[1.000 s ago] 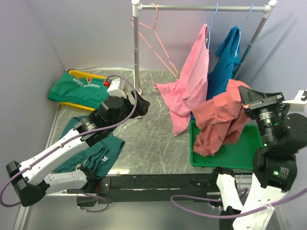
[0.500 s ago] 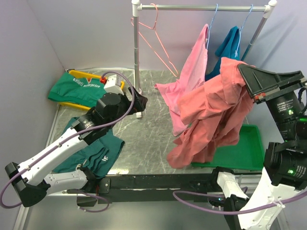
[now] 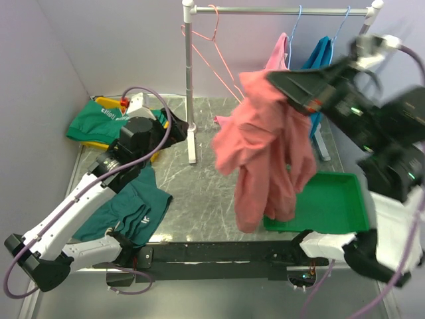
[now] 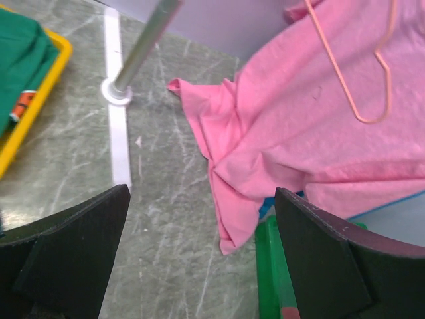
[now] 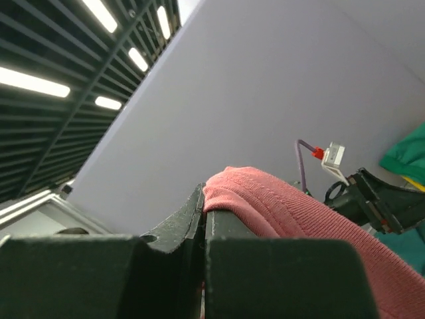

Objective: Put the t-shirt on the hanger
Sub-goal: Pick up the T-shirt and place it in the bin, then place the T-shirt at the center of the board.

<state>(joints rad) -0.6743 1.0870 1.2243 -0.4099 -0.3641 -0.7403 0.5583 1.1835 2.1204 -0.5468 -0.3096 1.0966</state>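
Both arms are rocking the same look, the left arm [image 3: 73, 209] and right arm [image 3: 392, 219] wearing white shells between chunky black joints, a purple cable [image 3: 147, 93] looping along each, tiny green lights glowing on the right one, the left gripper [image 4: 199, 259] showing matte-black wedge fingers [image 4: 66, 259].

**Soft, even light; blur on the right arm**

From above the light is bright and diffuse, with only faint shadows on the table [image 3: 199, 193]. The right arm [image 3: 372, 113] is smeared and the t-shirt [image 3: 265, 139] slightly soft. The left pincer [image 4: 199, 266] shows dark, with unsharp edges. Strip lights [image 5: 26, 81] glare in the right wrist view, where the right pincer [image 5: 204, 259] is black and unfocused.
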